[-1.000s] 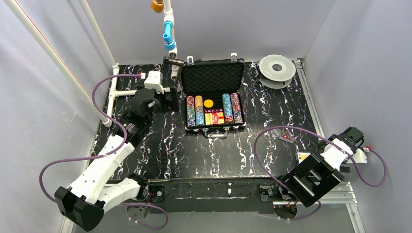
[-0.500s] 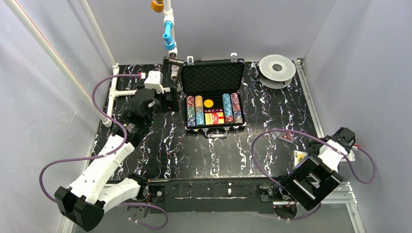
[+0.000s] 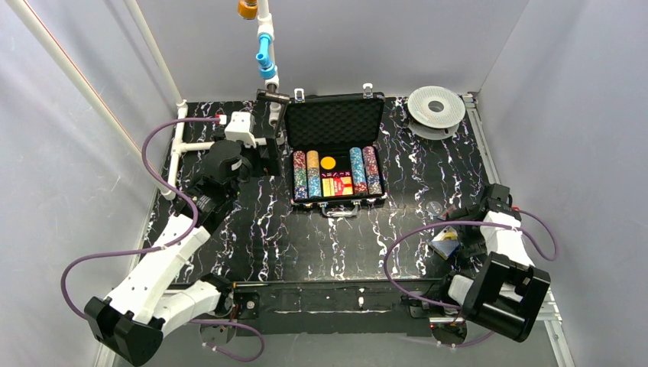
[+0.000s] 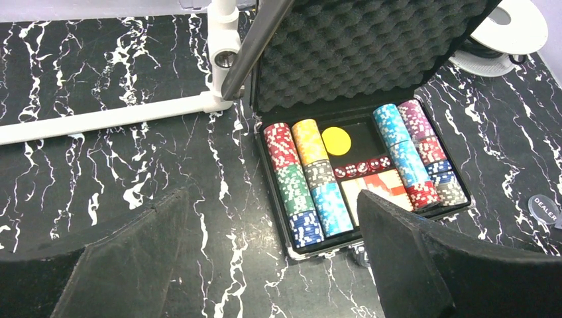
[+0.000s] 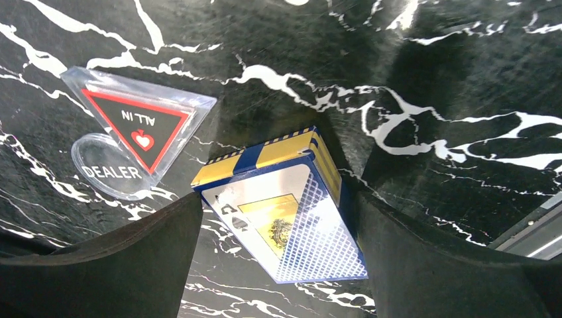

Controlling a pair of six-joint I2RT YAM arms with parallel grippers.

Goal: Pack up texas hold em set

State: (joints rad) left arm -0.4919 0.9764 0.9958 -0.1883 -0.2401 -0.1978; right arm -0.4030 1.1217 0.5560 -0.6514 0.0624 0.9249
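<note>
Grey walls (image 3: pixel 382 38) ring a black white-veined tabletop (image 3: pixel 306 245); right jaws grip card deck (image 5: pixel 285 205).

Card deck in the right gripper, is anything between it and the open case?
Nothing visible does. Bare table separates the card deck from the case; the all-in triangle and dealer button lie beside the deck, off that path.

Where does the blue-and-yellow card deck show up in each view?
Top external: card deck at lower right, close to the table's near edge.
Left wrist: not in it.
Right wrist: centre of the picture, tilted.
Shared landmark: the clear DEALER button, left of the deck in the right wrist view, at the right edge of the left wrist view.
</note>
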